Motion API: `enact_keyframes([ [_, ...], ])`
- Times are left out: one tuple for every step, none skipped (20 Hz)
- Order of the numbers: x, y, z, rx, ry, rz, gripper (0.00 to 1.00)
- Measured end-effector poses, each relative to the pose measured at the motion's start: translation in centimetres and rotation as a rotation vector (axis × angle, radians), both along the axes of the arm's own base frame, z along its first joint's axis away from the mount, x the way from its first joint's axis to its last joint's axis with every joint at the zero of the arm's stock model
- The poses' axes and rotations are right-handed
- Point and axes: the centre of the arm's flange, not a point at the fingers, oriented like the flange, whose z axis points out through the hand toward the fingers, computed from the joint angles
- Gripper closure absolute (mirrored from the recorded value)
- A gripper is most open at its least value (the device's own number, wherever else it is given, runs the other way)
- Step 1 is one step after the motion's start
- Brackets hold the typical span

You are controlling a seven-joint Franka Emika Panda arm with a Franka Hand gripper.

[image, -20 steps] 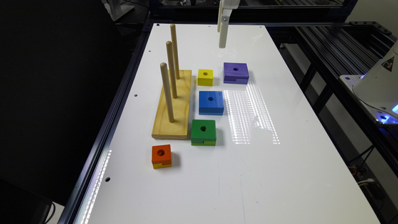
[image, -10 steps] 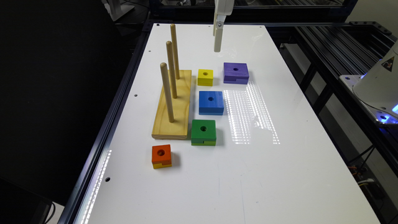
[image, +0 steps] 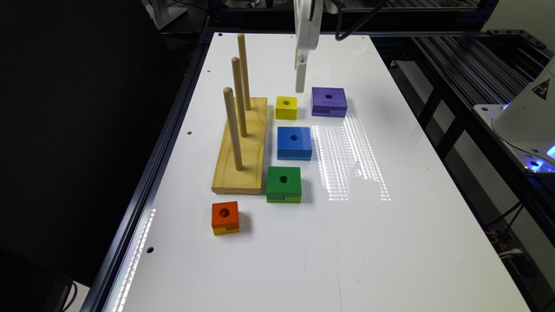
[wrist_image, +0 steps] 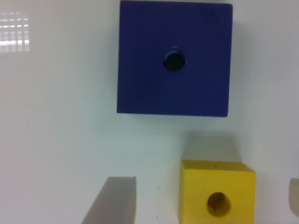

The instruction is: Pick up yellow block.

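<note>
The gripper [image: 300, 84] is showing one finger [wrist_image: 112, 200] in full in the wrist view (the other is cut off), spread wide around the yellow block [image: 286, 107], which is sitting on the table [image: 390, 242] beside the purple block [image: 329, 102]. It has come lower since earlier.

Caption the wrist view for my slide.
Open fingers straddle the yellow block, the purple block lying just beyond it.

No text, label or number can be read; one small sign [image: 542, 88] is illegible.
</note>
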Motion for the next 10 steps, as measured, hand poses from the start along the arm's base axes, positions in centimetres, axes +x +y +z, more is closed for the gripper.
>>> enact_keyframes([
  [0.1,0.0,0.1,0.000,-0.002,0.000,0.00],
  [0.1,0.0,0.0,0.000,-0.001,0.000,0.00],
  [0.0,0.0,-0.2,0.001,0.003,0.000,0.00],
  [0.0,0.0,-0.6,0.001,0.006,0.000,0.00],
  [0.0,0.0,-1.1,0.002,0.007,0.000,0.00],
  [0.0,0.0,-1.5,0.002,0.008,0.000,0.00],
  [0.0,0.0,-1.9,0.002,0.007,0.000,0.00],
  [0.1,0.0,-2.3,0.002,0.007,0.000,0.00],
  [0.1,0.0,-2.5,0.002,0.006,0.001,0.00],
  [0.2,0.2,-2.5,0.002,0.004,0.004,0.00],
])
